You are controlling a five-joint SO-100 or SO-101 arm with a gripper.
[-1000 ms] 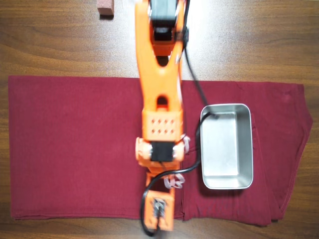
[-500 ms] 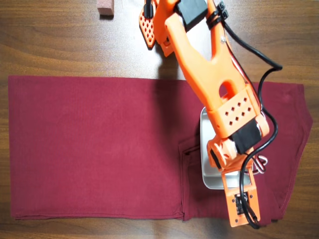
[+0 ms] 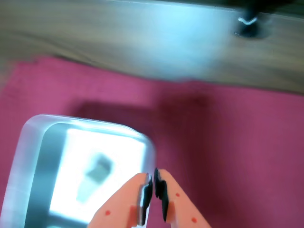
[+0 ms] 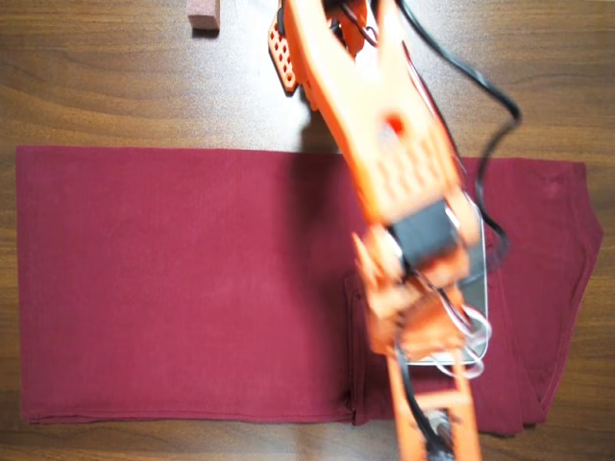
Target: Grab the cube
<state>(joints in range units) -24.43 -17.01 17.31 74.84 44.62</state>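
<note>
Now | tool [image 3: 153, 186]: fingers pressed together, nothing between | above metal tray [image 3: 33, 142] edge | on red cloth [image 4: 173, 279] | worktop [image 4: 115, 86] wooden

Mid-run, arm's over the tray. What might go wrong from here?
The orange hand is shut, empty, beside the shiny metal tray's rim and could clip it. No pale cube shows clearly, only a blurry grey patch in the tray: you may grasp blind. The black cable hangs by the tray and could snag.
</note>
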